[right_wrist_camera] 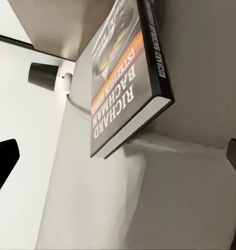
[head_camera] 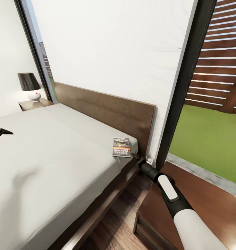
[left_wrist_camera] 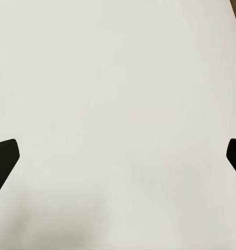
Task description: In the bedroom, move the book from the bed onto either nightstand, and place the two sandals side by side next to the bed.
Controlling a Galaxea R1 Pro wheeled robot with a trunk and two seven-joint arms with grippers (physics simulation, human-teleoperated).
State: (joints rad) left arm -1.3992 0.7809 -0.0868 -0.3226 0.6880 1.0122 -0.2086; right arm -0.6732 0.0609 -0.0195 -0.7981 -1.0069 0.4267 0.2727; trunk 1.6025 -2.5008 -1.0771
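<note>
The book (head_camera: pixel 121 147) lies flat on the pale grey mattress of the bed (head_camera: pixel 55 163), in the corner by the dark headboard and close to the mattress edge. My right gripper (head_camera: pixel 135 156) sits just off that corner, a short way from the book. In the right wrist view the book (right_wrist_camera: pixel 128 78) is near and the right gripper (right_wrist_camera: pixel 118 161) is open, with nothing between its fingers. At the far left, my left gripper (head_camera: pixel 0 133) hovers over the mattress. In the left wrist view the left gripper (left_wrist_camera: pixel 118 156) is open above bare mattress. The sandals are out of view.
A dark brown nightstand (head_camera: pixel 208 211) stands under my right arm, beside the bed. A second nightstand (head_camera: pixel 33 103) with a black-shaded lamp (head_camera: pixel 28 85) is across the bed. A dark window frame (head_camera: pixel 182 86) rises by the headboard. Wood floor (head_camera: pixel 114 225) runs between the bed and the near nightstand.
</note>
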